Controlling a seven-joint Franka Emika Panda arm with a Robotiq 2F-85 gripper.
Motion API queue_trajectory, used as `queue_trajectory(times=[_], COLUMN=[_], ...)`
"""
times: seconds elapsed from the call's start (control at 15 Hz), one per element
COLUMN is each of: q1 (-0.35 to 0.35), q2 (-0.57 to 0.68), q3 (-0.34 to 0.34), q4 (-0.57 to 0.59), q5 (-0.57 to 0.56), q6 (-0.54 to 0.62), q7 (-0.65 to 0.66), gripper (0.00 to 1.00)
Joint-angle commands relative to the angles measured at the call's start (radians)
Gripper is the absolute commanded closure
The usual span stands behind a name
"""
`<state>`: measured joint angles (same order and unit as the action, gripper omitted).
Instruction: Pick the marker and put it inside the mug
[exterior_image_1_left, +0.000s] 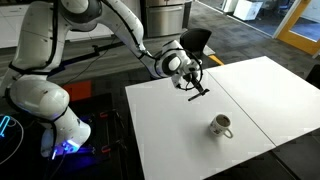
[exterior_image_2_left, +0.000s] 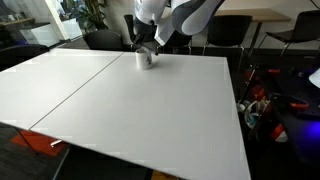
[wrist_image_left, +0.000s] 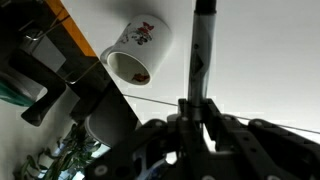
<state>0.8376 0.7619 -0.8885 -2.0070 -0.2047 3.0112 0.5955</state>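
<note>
My gripper hangs above the white table, shut on the thin black marker, which sticks out below the fingers. In the wrist view the marker runs upright from between the jaws. The whitish mug stands upright on the table, apart from the gripper and nearer the front edge. In the wrist view the mug shows a light inside and a small picture on its side, to the left of the marker. It also shows in an exterior view, with the gripper behind it.
The white table has a seam line across it and also shows in an exterior view. A black chair stands behind the table. More chairs and cables with gear lie beyond the table edge.
</note>
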Motion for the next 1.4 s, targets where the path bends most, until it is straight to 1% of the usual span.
queue_trajectory(times=[0.0,0.2,0.47,0.67,1.13,1.33], q1=[0.053,0.053,0.053,0.062,0.038,0.014], q2=[0.042,0.057,0.084,0.12,0.199,0.246], q3=[-0.08,-0.105,-0.138,-0.183,-0.258,-0.271], q4=[-0.009,0.005,0.021,0.03,0.088,0.143], q5=[0.086,0.151,0.207,0.241,0.317,0.355], q6=[0.01,-0.005,-0.011,-0.002,-0.015,-0.029], q7=[0.016,0.005,0.009,0.024,0.03,0.044], gripper=[0.95,0.95,0.95,0.95,0.95,0.95])
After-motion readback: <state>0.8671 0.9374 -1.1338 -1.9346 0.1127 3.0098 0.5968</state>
